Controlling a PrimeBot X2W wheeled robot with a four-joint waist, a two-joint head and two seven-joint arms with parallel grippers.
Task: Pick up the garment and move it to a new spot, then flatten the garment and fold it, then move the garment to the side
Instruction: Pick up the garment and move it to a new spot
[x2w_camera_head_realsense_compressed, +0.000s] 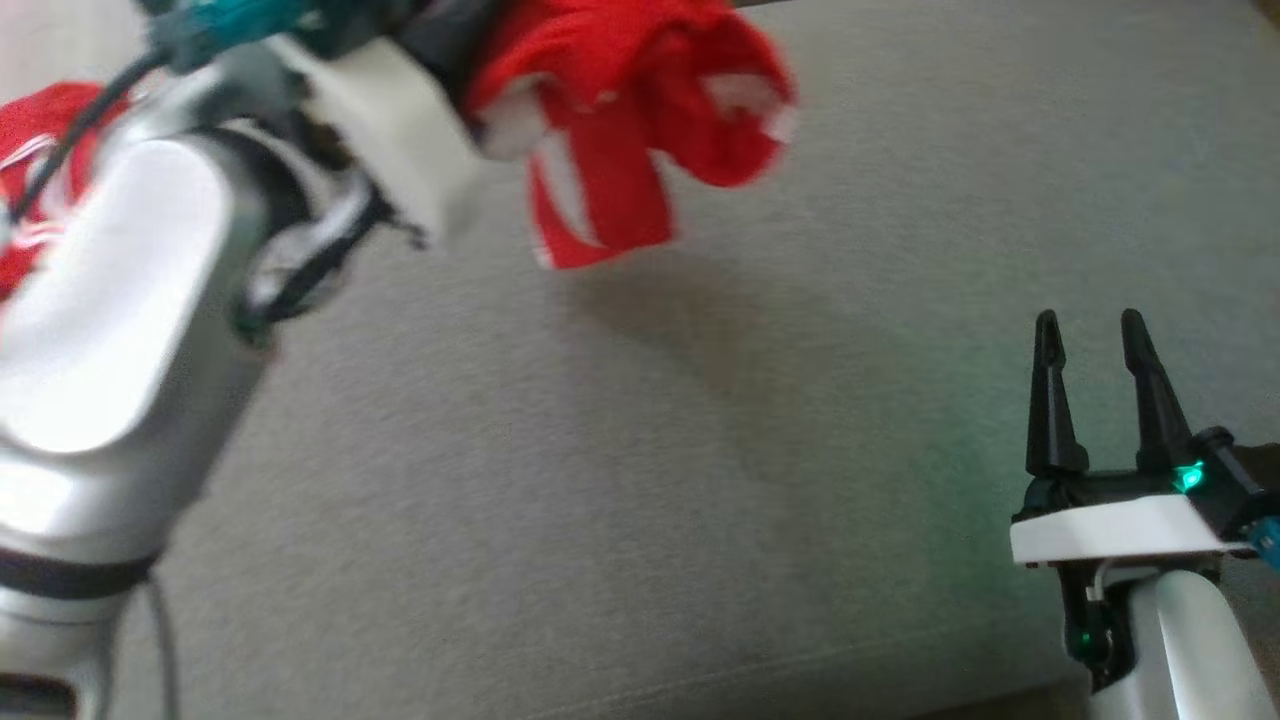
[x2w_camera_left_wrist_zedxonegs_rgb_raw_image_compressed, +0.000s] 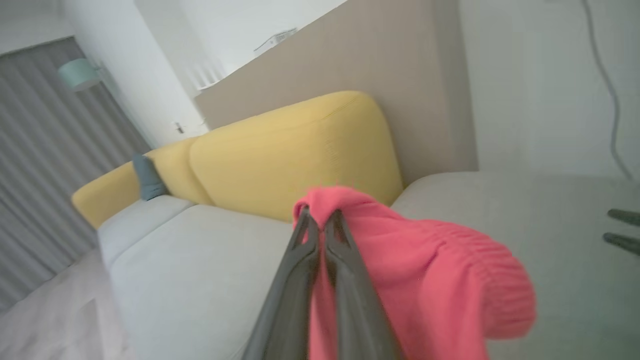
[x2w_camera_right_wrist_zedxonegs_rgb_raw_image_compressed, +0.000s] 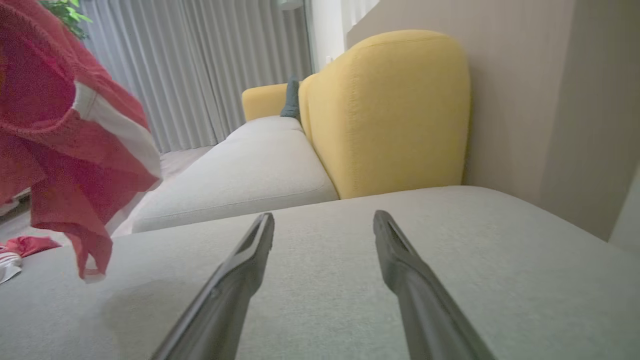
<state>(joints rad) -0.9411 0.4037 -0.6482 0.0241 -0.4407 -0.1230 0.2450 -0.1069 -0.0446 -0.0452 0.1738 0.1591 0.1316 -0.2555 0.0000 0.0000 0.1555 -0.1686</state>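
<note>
Pinches a bunched fold of the red garment (x2w_camera_left_wrist_zedxonegs_rgb_raw_image_compressed: 425, 270) in the left gripper (x2w_camera_left_wrist_zedxonegs_rgb_raw_image_compressed: 321, 222), both dark fingers pressed together on the knit, cloth humped over the tips. Holds the red garment in the air, clear above the grey seat cushion (x2w_camera_head_realsense_compressed: 700, 500), over that cushion's far left part as seen from the head, blurred, white stripes showing among the red. Lets one long flap droop toward the cushion without reaching it; throws a soft shadow onto the cushion just beneath. Sets the right gripper (x2w_camera_head_realsense_compressed: 1090, 325) low over the cushion's near right corner, fingers spread wide, nothing between them, tips aimed at the cushion's far edge; above the fabric, not touching it. Glows green at the base of that gripper, tinting the cushion beside it. Half hides, behind the pale left forearm (x2w_camera_head_realsense_compressed: 120, 320), a second patch of red and white cloth (x2w_camera_head_realsense_compressed: 25, 140) at the cushion's far left edge; joined to the held piece or separate, cannot tell. Backs the cushion's far edge with a yellow backrest (x2w_camera_right_wrist_zedxonegs_rgb_raw_image_compressed: 390, 115), upright and touching the cushion; carries on past the cushion with a paler second seat (x2w_camera_right_wrist_zedxonegs_rgb_raw_image_compressed: 250, 170), a small blue-grey pillow (x2w_camera_right_wrist_zedxonegs_rgb_raw_image_compressed: 290, 100) at its end, well apart from the cushion, and grey curtains (x2w_camera_right_wrist_zedxonegs_rgb_raw_image_compressed: 200, 65) farther beyond.
</note>
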